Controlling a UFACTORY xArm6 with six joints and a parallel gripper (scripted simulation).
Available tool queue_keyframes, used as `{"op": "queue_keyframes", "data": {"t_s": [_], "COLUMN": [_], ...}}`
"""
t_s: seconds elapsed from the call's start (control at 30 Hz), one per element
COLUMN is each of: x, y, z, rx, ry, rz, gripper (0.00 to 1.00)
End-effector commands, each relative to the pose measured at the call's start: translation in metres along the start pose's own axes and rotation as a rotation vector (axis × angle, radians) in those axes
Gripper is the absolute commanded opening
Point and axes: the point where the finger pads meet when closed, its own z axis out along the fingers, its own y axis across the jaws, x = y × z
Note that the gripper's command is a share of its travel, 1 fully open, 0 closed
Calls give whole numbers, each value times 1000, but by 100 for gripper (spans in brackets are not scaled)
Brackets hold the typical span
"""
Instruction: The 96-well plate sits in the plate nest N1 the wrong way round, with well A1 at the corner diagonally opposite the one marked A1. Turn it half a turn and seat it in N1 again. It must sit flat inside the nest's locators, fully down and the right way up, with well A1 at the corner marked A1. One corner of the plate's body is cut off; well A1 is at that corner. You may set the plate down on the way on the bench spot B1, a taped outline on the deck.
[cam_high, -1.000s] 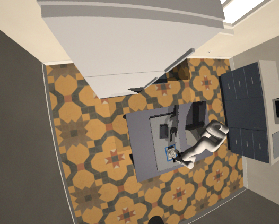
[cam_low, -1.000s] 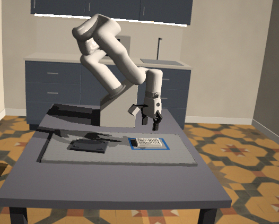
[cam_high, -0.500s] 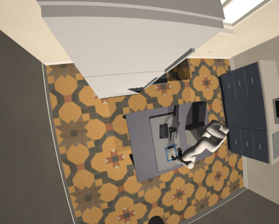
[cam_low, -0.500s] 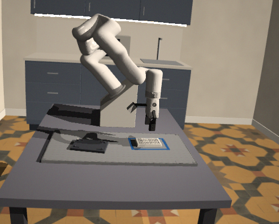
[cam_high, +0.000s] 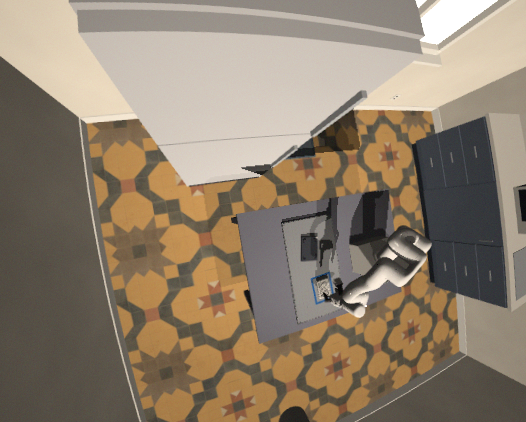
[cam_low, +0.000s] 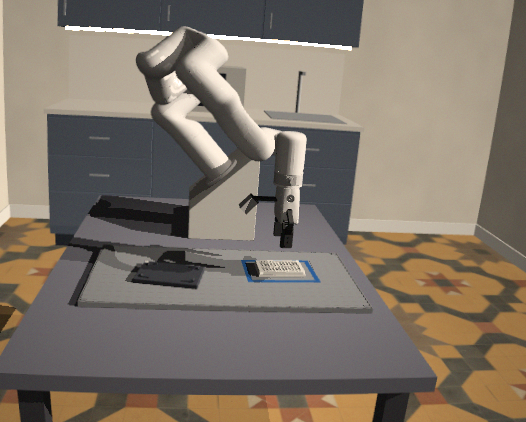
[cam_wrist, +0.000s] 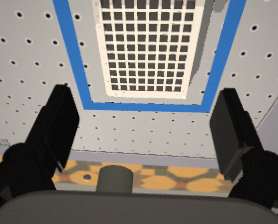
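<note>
- Wrist view: I see the gripper (cam_wrist: 145, 132) spread fully apart, holding nothing, hanging above the surface (cam_low: 210, 345).
- The 96-well plate (cam_low: 280, 268) lies flat inside the blue taped outline (cam_low: 283, 280), long axis left-right in the exterior view.
- The top and exterior views show the dark nest (cam_low: 167, 274) unoccupied; I cannot make out the cut corner.

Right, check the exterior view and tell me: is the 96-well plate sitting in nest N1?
No. The 96-well plate lies inside the blue taped outline, while the dark nest stands apart without it.

Plate (cam_low: 281, 268) inside taped outline (cam_low: 314, 279), right of nest (cam_low: 167, 274)
</note>
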Motion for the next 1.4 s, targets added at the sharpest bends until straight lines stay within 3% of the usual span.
{"op": "queue_keyframes", "data": {"t_s": [0.0,0.9,1.37], "x": [0,0,0], "y": [-1,-1,-1], "z": [5,47,56], "rx": [3,3,3], "ry": [-1,-1,-1], "rz": [1,1,1], "gripper": [100,100,100]}}
